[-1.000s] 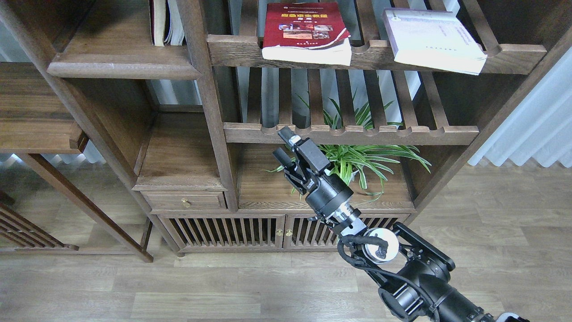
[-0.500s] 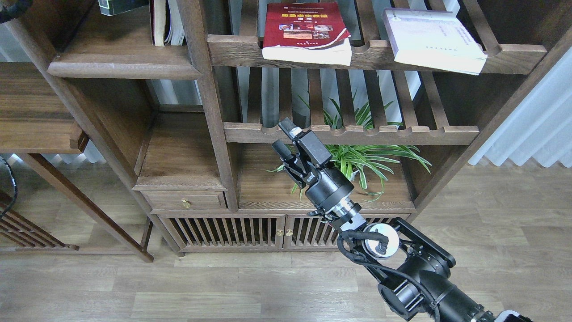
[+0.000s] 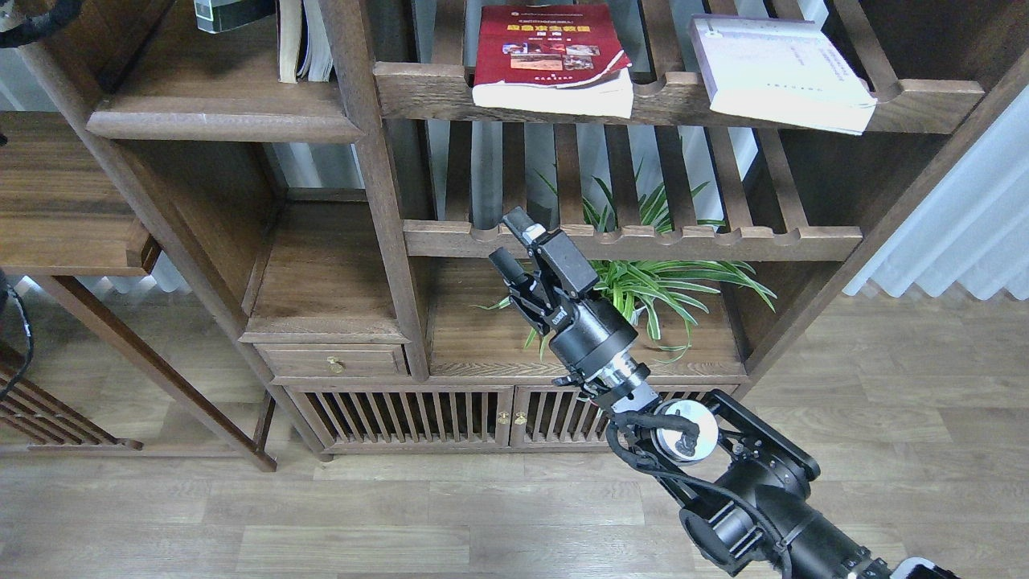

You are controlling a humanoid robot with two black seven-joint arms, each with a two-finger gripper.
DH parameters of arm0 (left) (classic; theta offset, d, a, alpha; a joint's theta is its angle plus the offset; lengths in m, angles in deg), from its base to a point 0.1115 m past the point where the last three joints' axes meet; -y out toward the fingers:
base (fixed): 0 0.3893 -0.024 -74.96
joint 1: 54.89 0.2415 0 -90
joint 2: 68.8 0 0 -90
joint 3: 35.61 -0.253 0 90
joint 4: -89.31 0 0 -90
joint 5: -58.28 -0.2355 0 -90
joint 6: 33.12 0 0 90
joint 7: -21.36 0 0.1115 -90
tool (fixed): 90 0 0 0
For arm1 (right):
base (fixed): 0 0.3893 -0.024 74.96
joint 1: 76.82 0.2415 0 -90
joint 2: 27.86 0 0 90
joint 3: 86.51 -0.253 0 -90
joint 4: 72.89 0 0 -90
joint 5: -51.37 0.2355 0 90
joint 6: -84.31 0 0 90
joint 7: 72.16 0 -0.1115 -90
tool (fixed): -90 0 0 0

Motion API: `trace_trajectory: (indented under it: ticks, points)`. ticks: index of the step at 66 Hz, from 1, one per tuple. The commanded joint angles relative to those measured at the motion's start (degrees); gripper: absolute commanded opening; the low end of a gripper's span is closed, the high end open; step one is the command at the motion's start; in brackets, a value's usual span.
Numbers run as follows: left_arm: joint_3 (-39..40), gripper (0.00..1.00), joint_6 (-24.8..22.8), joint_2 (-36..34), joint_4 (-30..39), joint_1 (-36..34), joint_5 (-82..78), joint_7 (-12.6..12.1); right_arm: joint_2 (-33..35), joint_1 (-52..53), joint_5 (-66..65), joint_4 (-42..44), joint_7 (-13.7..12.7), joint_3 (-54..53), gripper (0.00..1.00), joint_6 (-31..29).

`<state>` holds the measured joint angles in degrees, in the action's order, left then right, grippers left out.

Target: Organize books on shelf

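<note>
The dark red book [image 3: 551, 48] lies flat on the upper slatted rack, with its page edge over the front rail. The pale lavender-white book [image 3: 780, 68] lies flat to its right and overhangs the rail. An edge of the black and yellow-green book [image 3: 233, 11] shows at the top edge, above the solid dark-brown shelf [image 3: 221, 121]. What holds it is out of view. My right gripper [image 3: 510, 241] is open and empty, just in front of the lower slatted rail, well below the red book. Of my left arm only dark cables show at the top left corner and lower down at the left edge.
Thin upright books [image 3: 304, 40] stand at the right end of the solid shelf against the post [image 3: 366, 145]. A green spider plant [image 3: 651, 281] sits in the compartment behind my right wrist. A drawer [image 3: 334, 362] and slatted cabinet doors [image 3: 450, 414] are below.
The black and yellow-green book came into view at the top left and shifted slightly right. My right gripper rose a little towards the lower rail, still open.
</note>
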<state>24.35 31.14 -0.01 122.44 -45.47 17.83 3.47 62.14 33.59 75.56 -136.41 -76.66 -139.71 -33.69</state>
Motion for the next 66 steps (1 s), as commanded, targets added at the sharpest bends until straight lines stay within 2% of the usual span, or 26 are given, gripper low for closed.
trace_trajectory:
  ticks: [1, 14, 23, 28, 33, 40, 52, 61, 66]
  points:
    - [0.33, 0.98, -0.01, -0.42, 0.62, -0.02, 0.38, -0.12, 0.00, 1.03, -0.02, 0.06, 0.02, -0.68, 0.99, 0.00]
    - [0.68, 1.00, -0.10, -0.59, 2.03, 0.42, 1.96, -0.29, 0.00, 1.47, -0.02, -0.02, 0.20, -1.47, 0.99, 0.00]
    - [1.12, 1.00, -0.10, -3.84, 7.56, 1.65, 6.61, -0.73, 0.00, 1.29, 0.06, -1.69, 0.46, -1.73, 0.99, 0.00]
    - [1.03, 1.00, -0.01, -5.87, 11.25, 3.14, 9.16, -2.40, 0.00, 1.29, 0.06, -3.19, 0.90, -1.91, 0.99, 0.00]
    - [1.30, 1.00, 0.26, -7.97, 16.17, 5.51, 11.27, -6.26, 0.00, 1.03, 0.06, -4.85, 1.16, -3.40, 0.99, 0.00]
    - [1.91, 1.00, 0.43, -11.14, 21.89, 8.41, 13.38, -10.10, 0.00, 0.68, 0.06, -6.35, 1.34, -4.72, 0.99, 0.00]
    - [5.77, 1.00, 0.69, -14.39, 32.08, 15.18, 18.65, -10.10, 0.00, -1.60, 0.06, -9.34, 1.34, -5.51, 0.99, 0.00]
    - [7.80, 1.00, 0.78, -15.36, 36.83, 18.70, 19.36, -10.10, 0.00, -3.63, 0.06, -10.22, 1.34, -8.06, 0.99, 0.00]
    - [8.33, 1.00, 0.43, -16.59, 41.14, 23.00, 23.48, -10.10, 0.00, -5.12, 0.06, -10.13, 1.34, -10.87, 0.99, 0.00]
